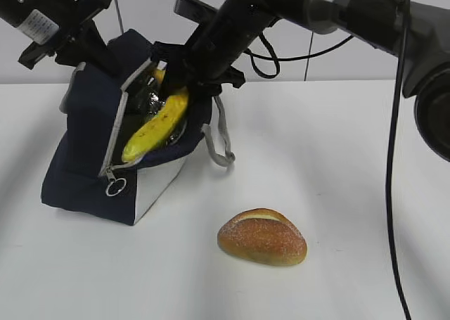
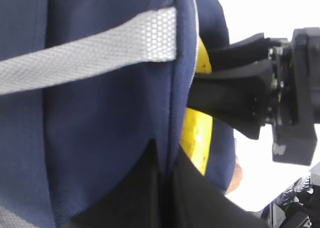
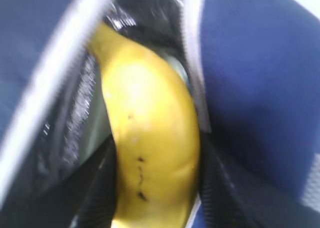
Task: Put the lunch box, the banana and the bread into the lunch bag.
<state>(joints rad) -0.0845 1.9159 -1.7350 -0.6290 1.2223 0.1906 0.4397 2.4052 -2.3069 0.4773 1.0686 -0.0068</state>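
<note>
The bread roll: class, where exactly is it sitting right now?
In the exterior view the bread roll lies on the white table, front and centre, to the right of and nearer than the lunch bag, outside it.

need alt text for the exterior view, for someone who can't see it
The right gripper holds a yellow banana partway inside the open mouth of a navy lunch bag on a white table. The left arm is at the bag's top left corner. A golden bread roll lies alone on the table in front.
</note>
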